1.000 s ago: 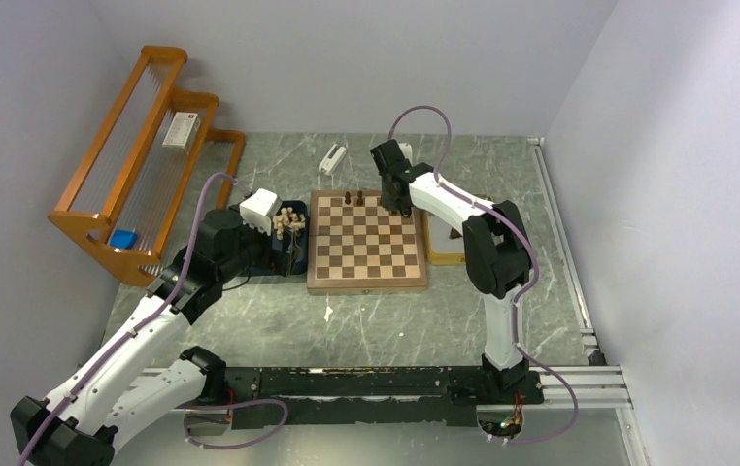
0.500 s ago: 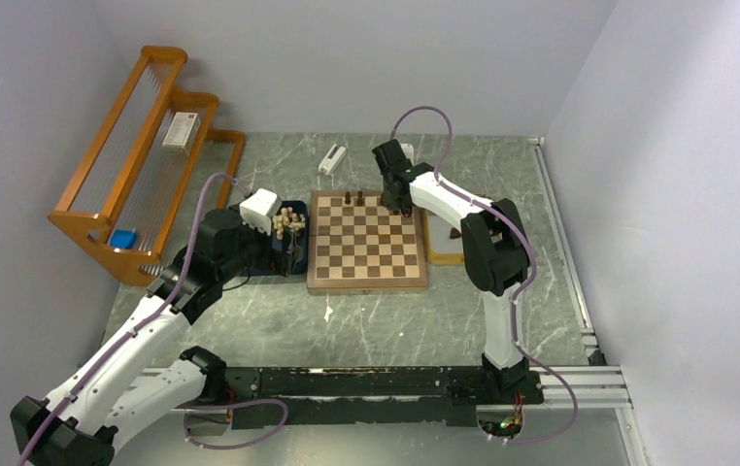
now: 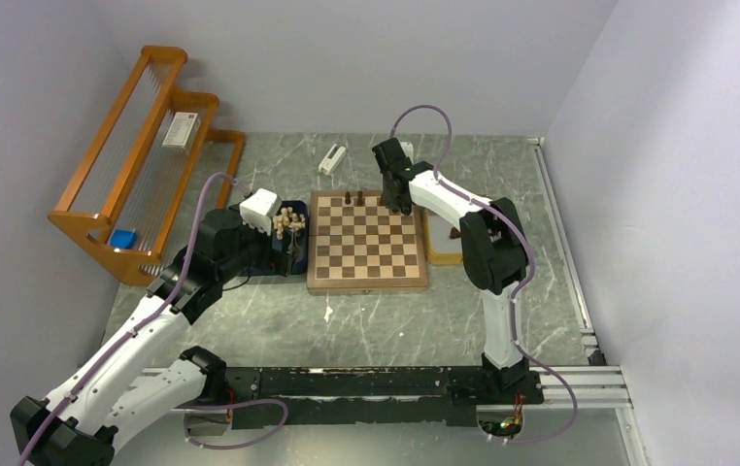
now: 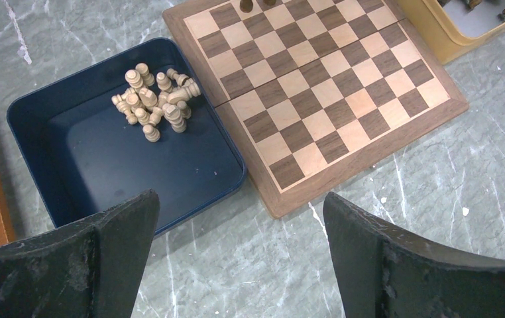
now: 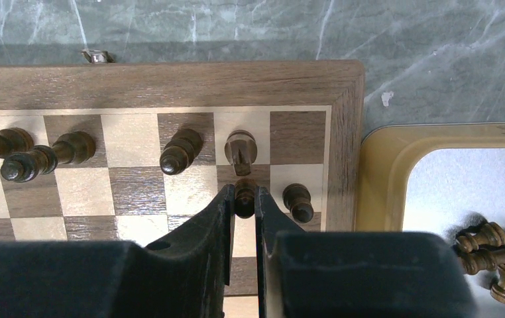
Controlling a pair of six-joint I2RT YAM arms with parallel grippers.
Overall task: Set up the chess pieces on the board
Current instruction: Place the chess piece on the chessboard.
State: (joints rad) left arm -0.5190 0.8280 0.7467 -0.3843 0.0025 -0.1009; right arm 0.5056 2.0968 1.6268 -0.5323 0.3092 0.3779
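Right claw (image 5: 243, 199) pinching dark pawn (image 5: 244, 188), upright between fingertips, on board (image 5: 170, 83): second row from far rim, one file in from right rim. Left claw (image 4: 240, 202) spread wide, left of board.

A tiered orange wooden rack (image 3: 143, 165) leans against the left wall, with a white box (image 3: 181, 129) on an upper shelf and a small blue object (image 3: 122, 238) lower down. A dark blue tray (image 4: 104, 179) sits left of centre on the grey-green marble table (image 3: 395, 320), and a yellow tray (image 5: 369, 179) sits right of centre. A small white device (image 3: 331, 158) lies towards the far edge. An aluminium rail (image 3: 565, 262) runs along the table's right side.
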